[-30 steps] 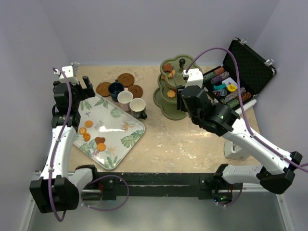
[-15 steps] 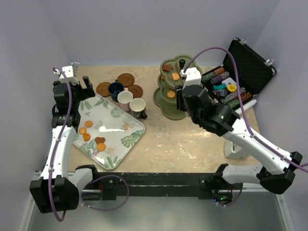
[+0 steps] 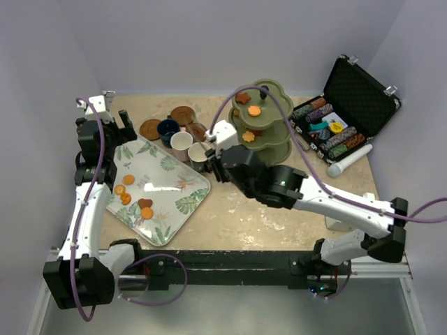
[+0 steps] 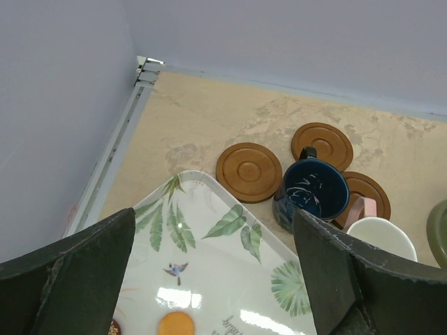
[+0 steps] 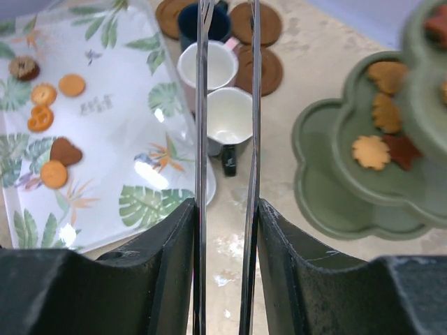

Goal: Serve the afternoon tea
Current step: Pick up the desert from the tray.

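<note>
The stand point(image 3: 264, 120) is sitting at the back of the table point(image 3: 230, 209), right of centre and just beside the open chip case point(image 3: 360, 94). At least four biscuits point(image 5: 370, 151) are showing on its tiers. Three cups are clustering to its left. The navy cup point(image 4: 311, 192) is standing among the three saucers point(image 4: 248, 172), while the pink cup point(image 5: 207, 66) and the cream cup point(image 5: 228, 122) are crowding the far edge of the tray point(image 3: 188, 202). About six more biscuits are lying on the tray's left half. Bare tabletop is lying open in front, between tray and stand. The right gripper point(image 5: 228, 21) is hanging over the cream cup, its fingers narrowly parted and gripping a pair of metal tongs. The left gripper point(image 4: 213, 230) is gaping wide, empty, above the tray's back corner. The right arm is covering part of the cream cup from overhead, and the right wrist view is cutting off the stand's top tier.
</note>
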{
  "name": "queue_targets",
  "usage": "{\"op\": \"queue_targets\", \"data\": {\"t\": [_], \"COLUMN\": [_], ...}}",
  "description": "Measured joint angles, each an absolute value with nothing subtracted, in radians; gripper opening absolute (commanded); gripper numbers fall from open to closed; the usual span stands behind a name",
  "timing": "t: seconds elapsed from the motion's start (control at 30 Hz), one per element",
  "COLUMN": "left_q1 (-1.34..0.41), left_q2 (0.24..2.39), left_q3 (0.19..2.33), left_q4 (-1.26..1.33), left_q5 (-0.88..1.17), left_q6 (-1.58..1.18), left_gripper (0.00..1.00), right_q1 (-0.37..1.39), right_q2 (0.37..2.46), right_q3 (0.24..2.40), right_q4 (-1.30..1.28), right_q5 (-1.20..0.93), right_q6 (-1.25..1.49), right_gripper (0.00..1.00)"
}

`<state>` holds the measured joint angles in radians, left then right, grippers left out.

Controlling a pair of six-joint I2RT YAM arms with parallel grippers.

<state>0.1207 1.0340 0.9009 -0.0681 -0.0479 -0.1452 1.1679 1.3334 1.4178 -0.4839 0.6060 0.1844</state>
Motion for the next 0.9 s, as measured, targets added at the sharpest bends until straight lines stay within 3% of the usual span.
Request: {"op": "queue_targets", "data": {"t": [0.4,0.9], "left_q1": [0.121,0.121], "left_q2": [1.046,1.066], "left_q3": [0.901,0.901], "left_q4": [-0.068,-0.068], "left_q5": [-0.048,-0.036], "left_q6": [-0.146,-0.146], "left_gripper": [0.99,0.99], "right_q1": [1.374,1.511], "right_q2": [1.565,1.733], "right_q3": [1.351,1.304], "right_q4": [-0.279,-0.202], "right_q5": [0.429,0.429], "right_q6": [0.197,0.403], "right_gripper": [0.44,0.52]}}
